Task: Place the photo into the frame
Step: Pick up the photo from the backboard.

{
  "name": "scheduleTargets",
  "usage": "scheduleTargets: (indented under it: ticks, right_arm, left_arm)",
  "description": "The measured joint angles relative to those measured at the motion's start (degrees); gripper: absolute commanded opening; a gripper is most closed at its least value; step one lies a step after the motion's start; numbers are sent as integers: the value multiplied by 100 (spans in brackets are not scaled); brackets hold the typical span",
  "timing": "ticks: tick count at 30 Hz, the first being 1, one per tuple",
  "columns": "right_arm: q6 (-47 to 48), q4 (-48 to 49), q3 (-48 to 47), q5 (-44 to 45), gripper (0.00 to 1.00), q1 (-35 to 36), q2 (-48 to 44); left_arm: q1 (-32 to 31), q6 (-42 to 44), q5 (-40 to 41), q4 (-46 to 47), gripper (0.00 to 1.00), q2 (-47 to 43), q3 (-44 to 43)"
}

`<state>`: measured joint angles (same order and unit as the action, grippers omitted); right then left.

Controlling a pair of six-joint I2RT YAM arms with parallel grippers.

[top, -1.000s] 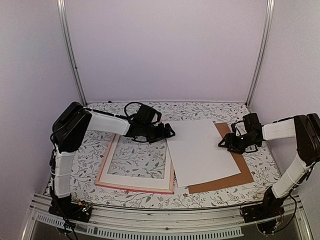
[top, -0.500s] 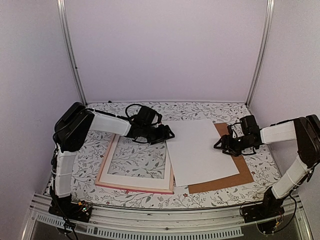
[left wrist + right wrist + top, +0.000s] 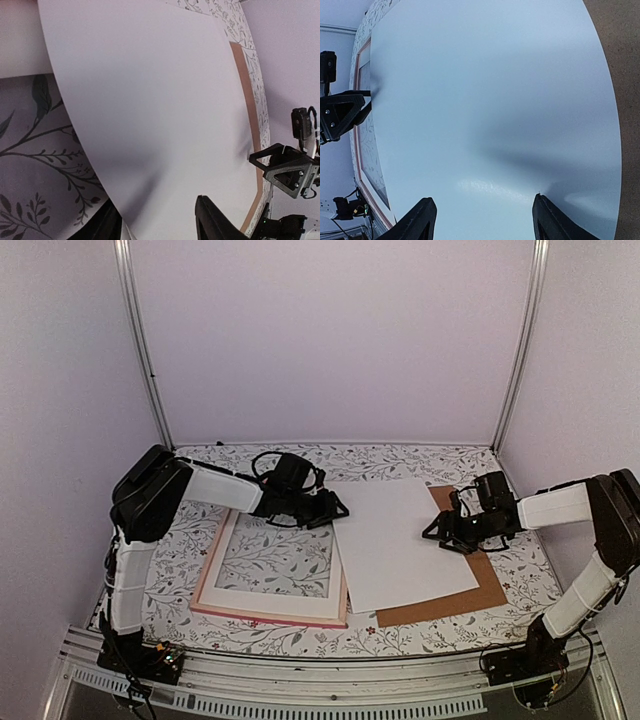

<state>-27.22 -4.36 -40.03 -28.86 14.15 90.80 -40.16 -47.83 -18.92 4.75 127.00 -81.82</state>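
The pink frame (image 3: 270, 617) lies flat at the left with a white windowed mat (image 3: 215, 570) on it. A large blank white sheet (image 3: 405, 540) lies in the middle, and no dark print of the photo shows on it. My left gripper (image 3: 338, 508) is at the sheet's far-left corner. Its jaws (image 3: 160, 225) stand apart, one finger over the sheet (image 3: 150, 100), the other low beside its lifted edge. My right gripper (image 3: 432, 533) reaches over the sheet's right edge, open (image 3: 482, 215), both fingers above the sheet (image 3: 485, 100).
A brown hardboard backing (image 3: 490, 585) lies under the sheet's right side, also seen as brown backing (image 3: 620, 50). A floral cloth (image 3: 180, 540) covers the table. Metal posts (image 3: 145, 350) and pale walls close in the back and sides.
My left gripper's jaws have narrowed at the sheet's corner. My right gripper has slid left, from the backing onto the sheet's right edge.
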Motion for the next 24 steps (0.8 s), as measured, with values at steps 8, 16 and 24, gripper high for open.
scheduleTargets:
  ticks: [8, 16, 24]
  right_arm:
    - [-9, 17, 9, -2, 69, 11, 2]
    - [-9, 17, 9, 0, 69, 11, 4]
    - [-7, 17, 9, 0, 69, 11, 4]
  left_arm:
    - [44, -179, -236, 413, 40, 20, 42]
    - [66, -286, -444, 743, 41, 66, 55]
    - [63, -345, -553, 905, 40, 295, 55]
